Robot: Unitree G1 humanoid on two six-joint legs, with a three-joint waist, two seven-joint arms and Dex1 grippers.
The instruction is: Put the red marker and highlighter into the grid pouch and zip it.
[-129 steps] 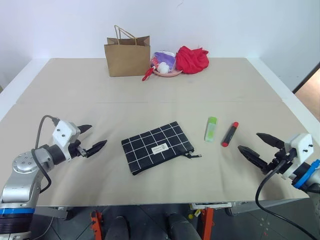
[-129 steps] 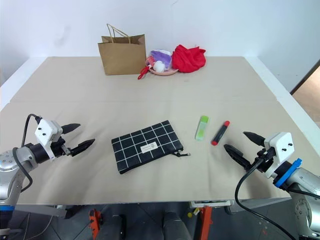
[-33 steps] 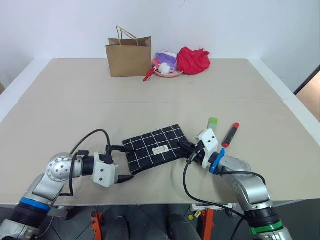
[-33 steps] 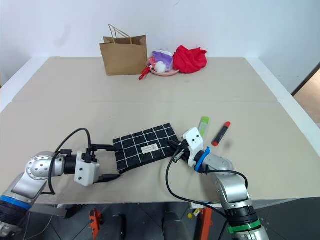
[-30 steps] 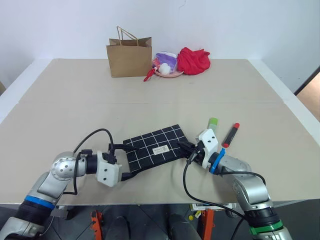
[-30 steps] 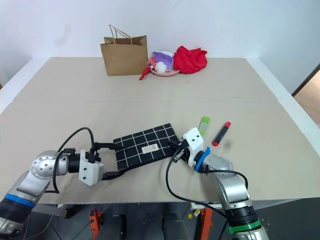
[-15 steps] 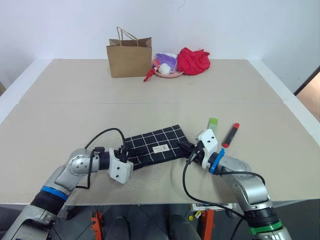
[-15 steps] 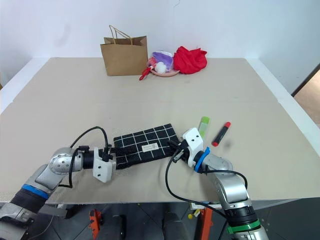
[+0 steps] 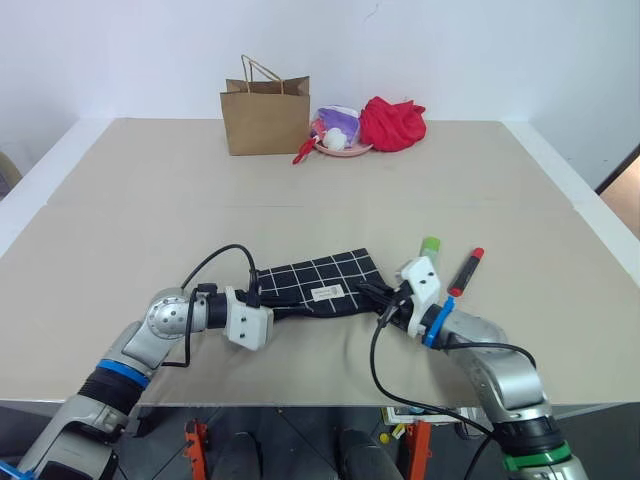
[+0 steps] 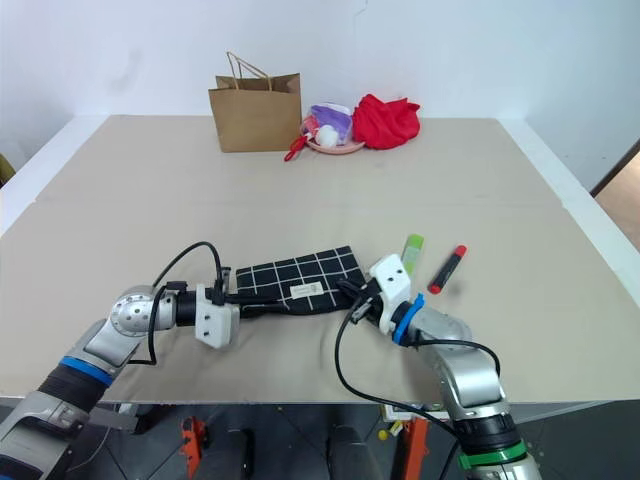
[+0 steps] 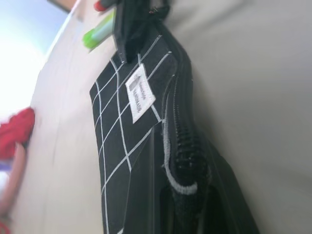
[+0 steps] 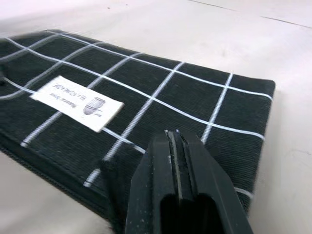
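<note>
1. Fingers first: the left fingers (image 10: 243,297) are clamped down on the left end of the grid pouch (image 10: 300,280), right at the zipper edge, so that corner looks pinched and slightly bunched. The right fingers (image 10: 350,291) look pressed together at the pouch's right end, about where the zipper pull should be. I can't actually make out the pull in the right wrist view, so whether they've got it is a guess.

2. Progress: pretty early, I'd say. The zipper teeth in the left wrist view look closed along the stretch I can see, so the pouch doesn't seem to be open yet. Nothing's gone in.

3. What's left: pull the zip open, drop in both pens, zip it back up. Basically everything.

4. The highlighter (image 10: 411,250) and the red marker (image 10: 446,267) are lying on the worktop (image 10: 300,190) just past the pouch's right end, side by side but not touching, the marker further right.

5. Directions: the pouch lies flat with its long axis running left-right across the worktop, tilted a bit so the right end sits further from the robot. Its label faces up. Both pens point roughly away from the robot, leaning slightly right, marker's red cap at the far end.
</note>
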